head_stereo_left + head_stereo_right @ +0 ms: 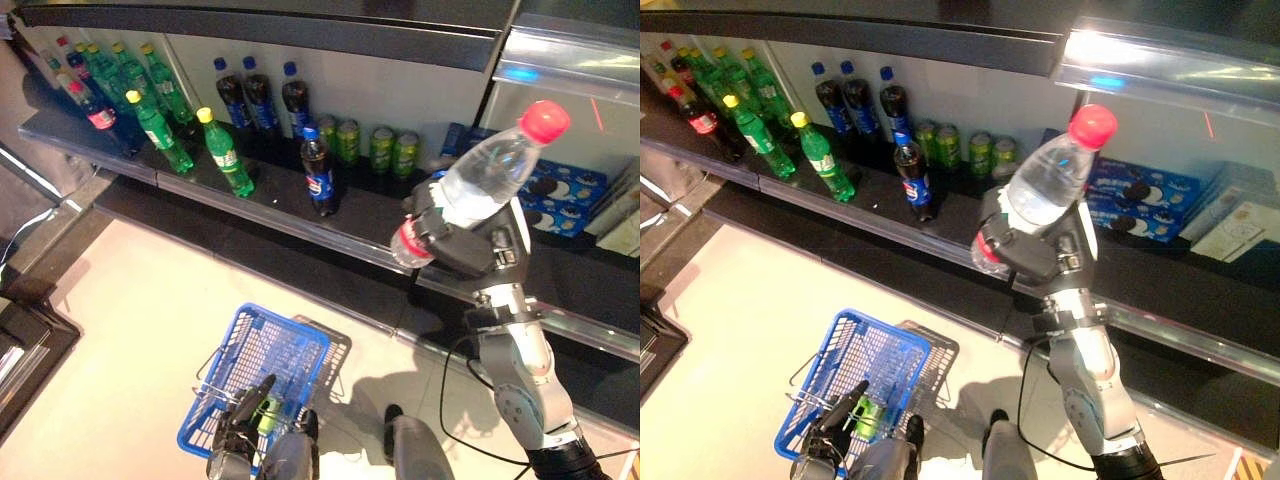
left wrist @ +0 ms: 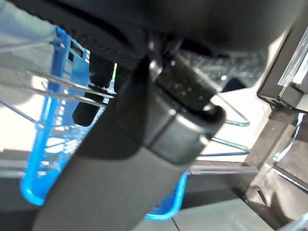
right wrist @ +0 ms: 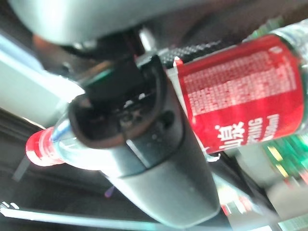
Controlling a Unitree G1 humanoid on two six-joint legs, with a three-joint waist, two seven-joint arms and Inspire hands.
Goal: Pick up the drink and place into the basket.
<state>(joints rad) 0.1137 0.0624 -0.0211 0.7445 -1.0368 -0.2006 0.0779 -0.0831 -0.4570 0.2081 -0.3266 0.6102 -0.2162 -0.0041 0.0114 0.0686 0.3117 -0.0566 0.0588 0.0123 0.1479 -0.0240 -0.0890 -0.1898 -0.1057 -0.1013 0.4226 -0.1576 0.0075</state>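
A clear plastic water bottle with a red cap and red label (image 1: 480, 180) tilts in my right hand (image 1: 450, 240), cap up and away toward the shelf, fingers wrapped round its lower half, raised before the dark shelf (image 1: 340, 215). Below, my left hand (image 1: 240, 415) curls on the wire handles of one blue plastic basket (image 1: 265, 355). Four green cans (image 1: 370, 145) stand behind.

The dark shelf (image 1: 370, 215) carries bottles (image 1: 225, 152), green cans (image 1: 378, 148) (standing upright) and blue biscuit packs (image 1: 560, 195).
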